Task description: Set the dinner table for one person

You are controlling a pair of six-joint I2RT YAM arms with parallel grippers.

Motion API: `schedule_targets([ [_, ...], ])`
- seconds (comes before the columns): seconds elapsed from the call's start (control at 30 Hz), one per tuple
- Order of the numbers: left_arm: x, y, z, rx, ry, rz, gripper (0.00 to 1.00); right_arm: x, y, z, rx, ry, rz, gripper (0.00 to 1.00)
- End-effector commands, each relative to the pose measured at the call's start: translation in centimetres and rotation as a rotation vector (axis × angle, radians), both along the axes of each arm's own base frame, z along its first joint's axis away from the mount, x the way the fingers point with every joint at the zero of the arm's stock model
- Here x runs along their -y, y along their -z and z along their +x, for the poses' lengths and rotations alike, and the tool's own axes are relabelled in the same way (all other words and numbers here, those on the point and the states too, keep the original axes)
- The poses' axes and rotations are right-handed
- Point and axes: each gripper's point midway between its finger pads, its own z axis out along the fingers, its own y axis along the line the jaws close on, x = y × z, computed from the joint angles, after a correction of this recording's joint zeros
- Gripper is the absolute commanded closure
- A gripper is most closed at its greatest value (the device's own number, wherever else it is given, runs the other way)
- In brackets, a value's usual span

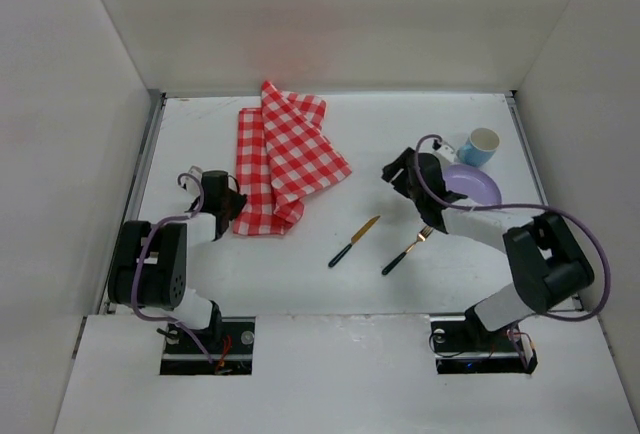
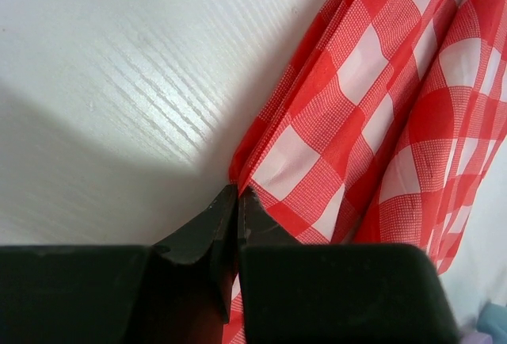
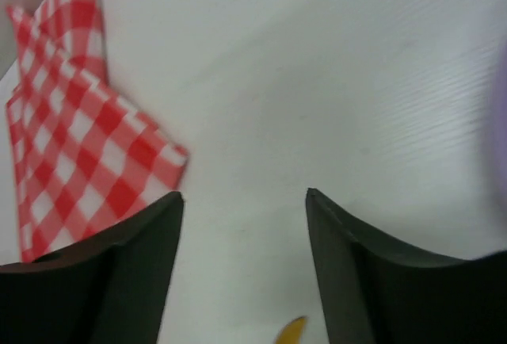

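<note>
A red-and-white checked cloth [image 1: 280, 159] lies folded on the white dinner table [image 1: 300, 284], left of centre. My left gripper [image 1: 236, 210] is at the cloth's near-left edge. In the left wrist view the gripper [image 2: 238, 193] is shut on a fold of the cloth [image 2: 372, 122]. My right gripper [image 1: 393, 172] is open and empty above bare table, between the cloth and a purple plate [image 1: 478, 184]. In the right wrist view the open gripper [image 3: 244, 195] has the cloth [image 3: 71, 122] to its left. A knife [image 1: 353, 242] and a fork [image 1: 405, 250] lie near the centre.
A blue and white cup [image 1: 480, 146] stands just behind the plate at the far right. The knife's gold tip [image 3: 291, 330] shows at the bottom of the right wrist view. White walls enclose the table on the left, back and right.
</note>
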Motion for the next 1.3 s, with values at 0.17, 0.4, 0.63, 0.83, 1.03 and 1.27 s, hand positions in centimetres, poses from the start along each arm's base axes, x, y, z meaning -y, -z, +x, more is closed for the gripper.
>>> schedule_targets([
  [0.17,0.0,0.4,-1.8,0.018,0.009,-0.009,0.98,-9.9,1.6,3.3,-0.092,-0.208,0.145,0.30],
  [0.4,0.2,0.7,-3.4,0.016,0.028,-0.002,0.98,-13.2,3.2,3.6,-0.193,-0.259,0.183,0.37],
  [0.63,1.2,1.3,-5.1,0.006,0.073,0.004,0.98,-16.7,5.0,2.0,-0.292,-0.315,0.231,0.38],
  [0.83,0.9,1.0,-5.6,0.017,0.091,0.026,0.97,-18.7,5.7,1.4,-0.344,-0.321,0.285,0.45],
  [1.03,0.7,1.1,-5.3,0.020,0.080,0.023,0.97,-19.0,3.9,3.3,-0.286,-0.262,0.329,0.84],
  [1.27,1.6,0.4,-3.2,0.049,0.057,-0.004,1.00,-12.5,-5.9,7.5,0.046,-0.103,0.230,0.94],
])
